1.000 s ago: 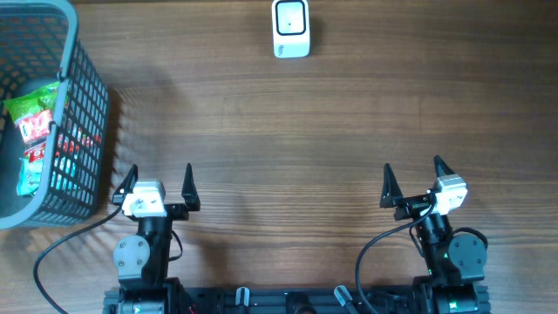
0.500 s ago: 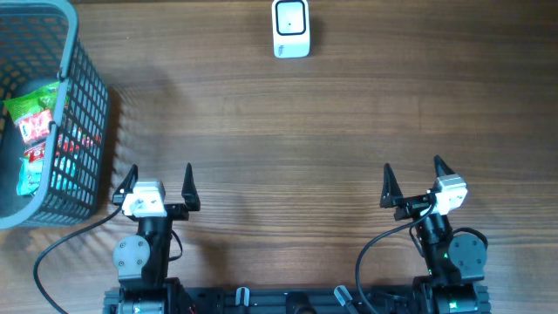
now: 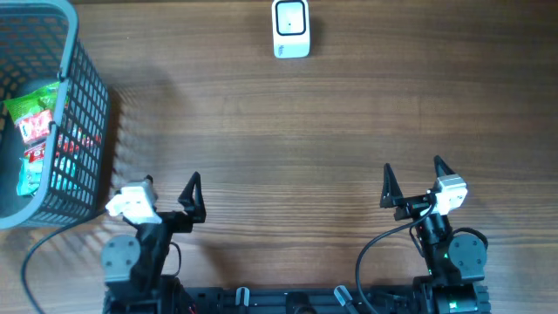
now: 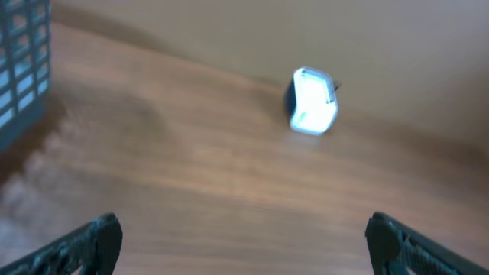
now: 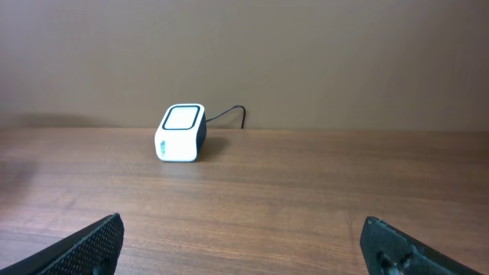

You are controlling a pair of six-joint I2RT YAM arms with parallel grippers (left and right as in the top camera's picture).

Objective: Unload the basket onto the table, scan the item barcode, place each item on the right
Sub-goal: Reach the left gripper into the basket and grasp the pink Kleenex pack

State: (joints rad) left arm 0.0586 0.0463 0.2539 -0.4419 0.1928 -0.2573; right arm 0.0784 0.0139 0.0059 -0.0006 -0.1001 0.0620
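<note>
The white barcode scanner stands at the table's far edge, also in the left wrist view and the right wrist view. The items are snack packets in the grey basket at the left: a green one on top, a teal one below. No barcode shows. My left gripper is open and empty near the front edge, right of the basket; its wrist view is blurred. My right gripper is open and empty at the front right, with its fingertips wide apart.
The scanner's black cable runs off behind it toward the wall. The basket's corner shows at the upper left of the left wrist view. Bare wooden table lies between both grippers and the scanner.
The left arm has shifted a little toward the front left and turned, so its camera view is blurred. The right arm, the scanner and the basket have not moved.
</note>
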